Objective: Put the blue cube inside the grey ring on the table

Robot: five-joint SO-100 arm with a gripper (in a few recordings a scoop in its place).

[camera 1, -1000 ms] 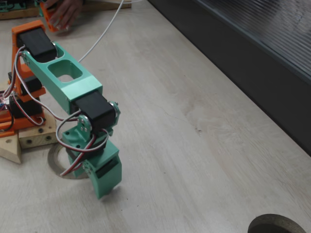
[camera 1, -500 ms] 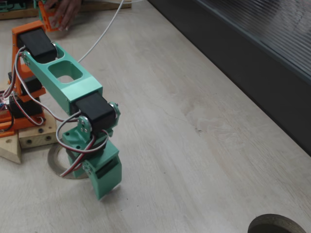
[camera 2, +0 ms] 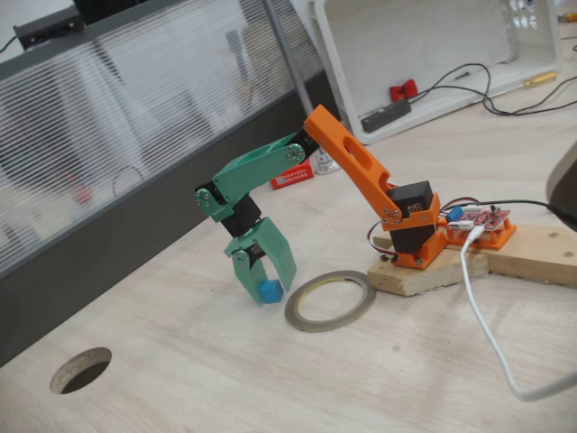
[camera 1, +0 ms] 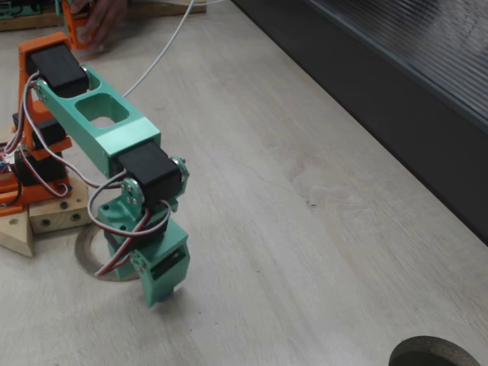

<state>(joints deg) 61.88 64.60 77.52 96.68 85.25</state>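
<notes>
Between the gripper fingers (camera 2: 264,287), matte blue cube (camera 2: 270,291)

Robotics lab or maker's bench. Arm (camera 2: 352,171) was bolted to scrap wood blocks (camera 2: 469,262) on a pale table (camera 1: 305,229); bare red circuit board (camera 2: 482,219), loose cables (camera 2: 487,334), white bin (camera 2: 433,45) behind, ribbed panel (camera 1: 427,53) alongside.

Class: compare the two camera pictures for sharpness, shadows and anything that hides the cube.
In a fixed view the arm hides the grey ring partly; light is soft, shadows faint. In another fixed view the blue cube between the gripper fingers looks sharp; the background is about as sharp.
</notes>
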